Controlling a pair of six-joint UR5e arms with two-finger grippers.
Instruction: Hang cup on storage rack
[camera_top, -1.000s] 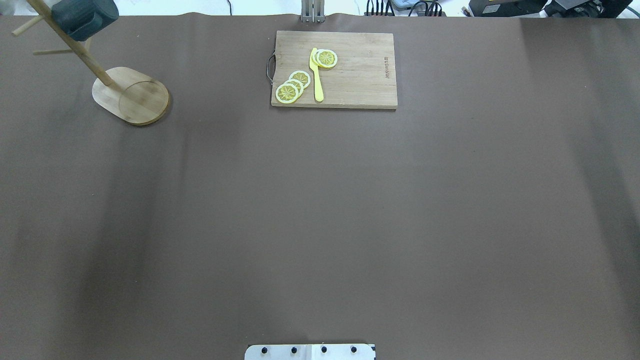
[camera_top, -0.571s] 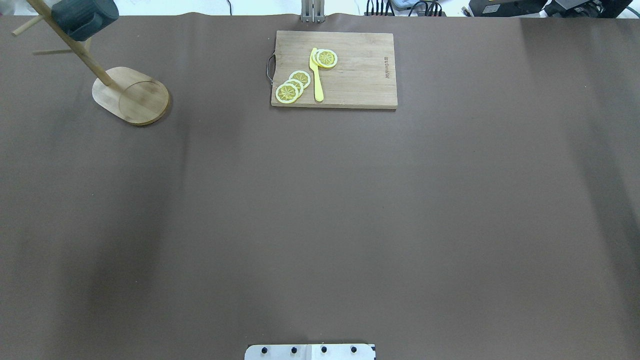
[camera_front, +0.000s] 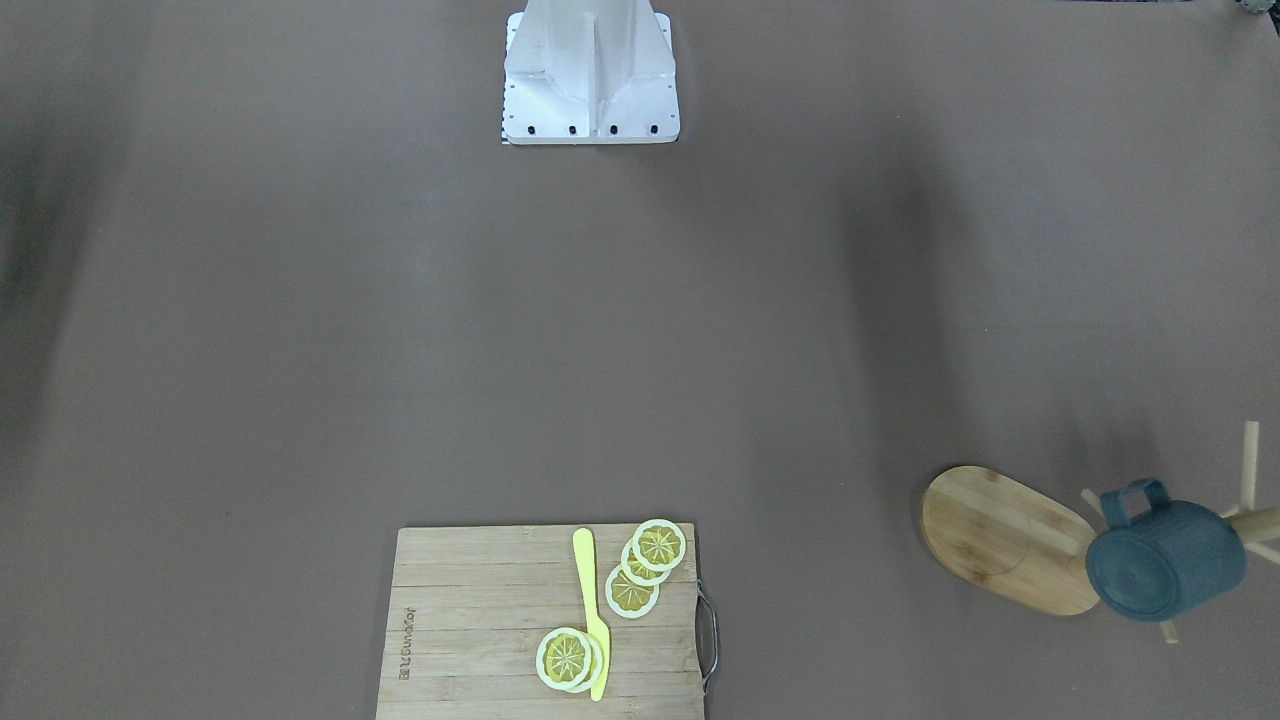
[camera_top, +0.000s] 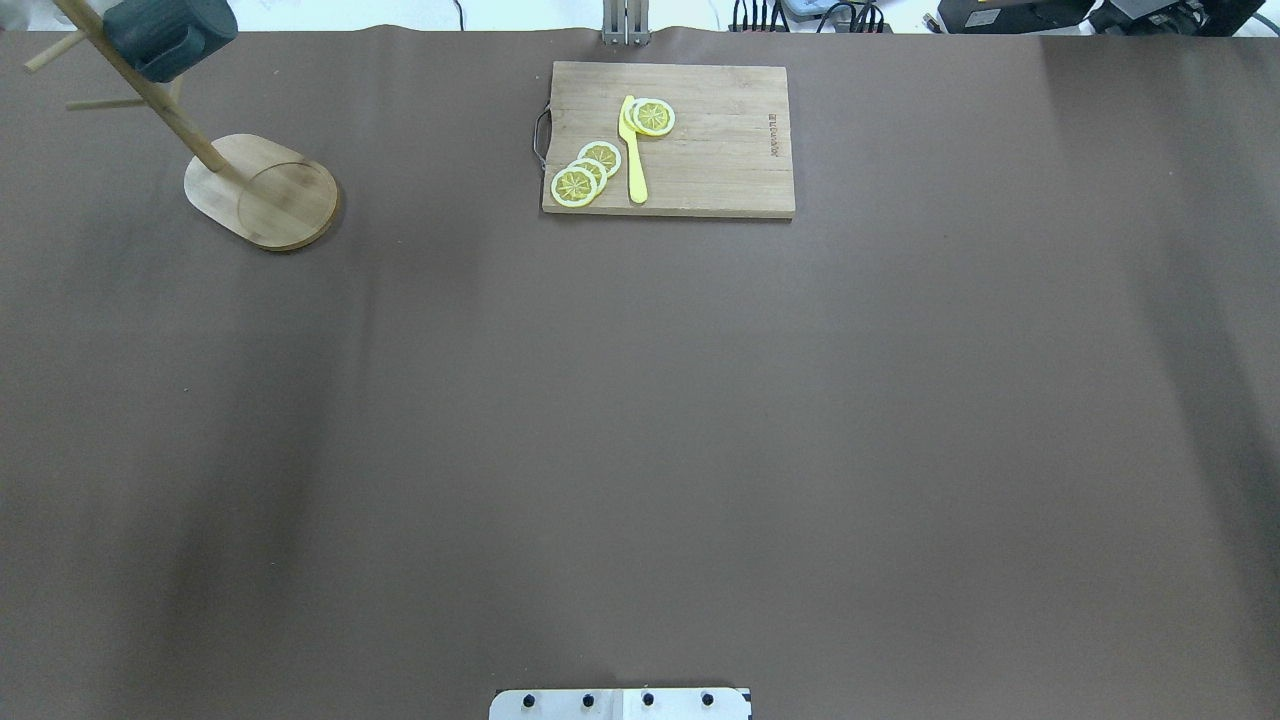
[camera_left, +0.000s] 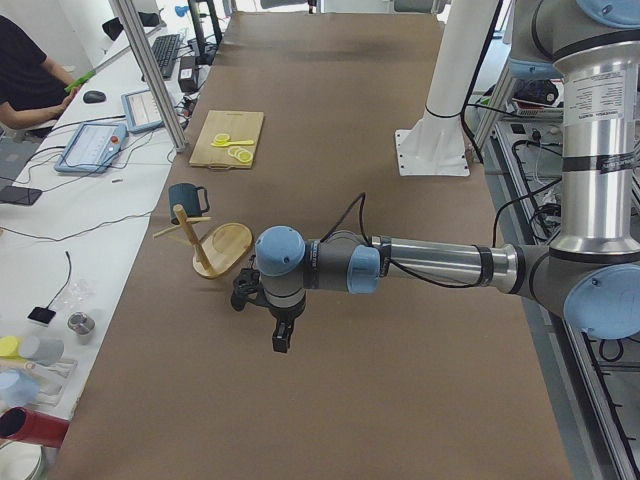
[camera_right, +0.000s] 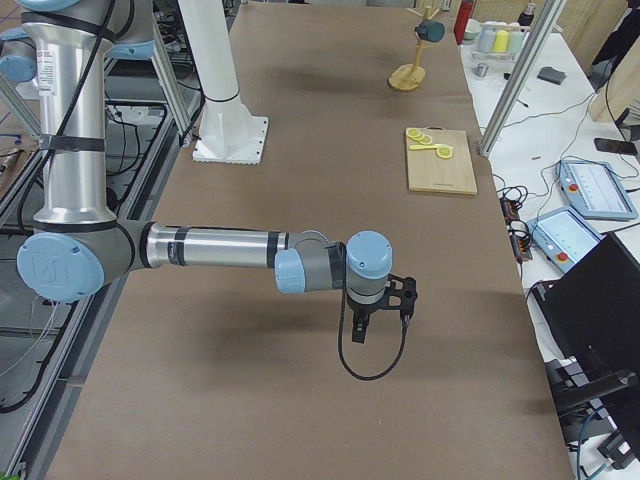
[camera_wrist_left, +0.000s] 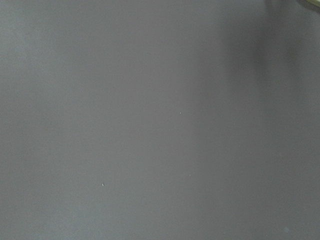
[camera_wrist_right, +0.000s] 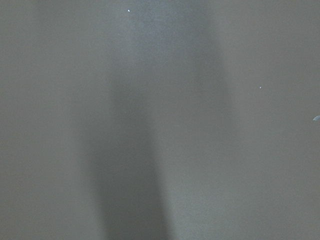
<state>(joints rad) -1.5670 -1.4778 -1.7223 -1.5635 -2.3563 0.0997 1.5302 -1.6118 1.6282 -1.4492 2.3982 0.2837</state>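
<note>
The dark teal cup (camera_top: 165, 35) hangs by its handle on a peg of the wooden storage rack (camera_top: 265, 190) at the table's far left corner. It also shows in the front-facing view (camera_front: 1165, 565), bottom toward the camera, over the rack's oval base (camera_front: 1000, 535). No gripper touches it. My left gripper (camera_left: 283, 338) shows only in the exterior left view, hanging above the table near the rack (camera_left: 222, 245); I cannot tell if it is open or shut. My right gripper (camera_right: 362, 325) shows only in the exterior right view, far from the rack (camera_right: 407, 78); I cannot tell its state.
A bamboo cutting board (camera_top: 668, 138) with lemon slices (camera_top: 585, 172) and a yellow knife (camera_top: 633, 150) lies at the far middle of the table. The robot's base plate (camera_top: 620, 703) sits at the near edge. Both wrist views show only brown table cover.
The cup on the rack has not moved. The arm shadows on the table's left side have drifted. No arm shows in the overhead view.
</note>
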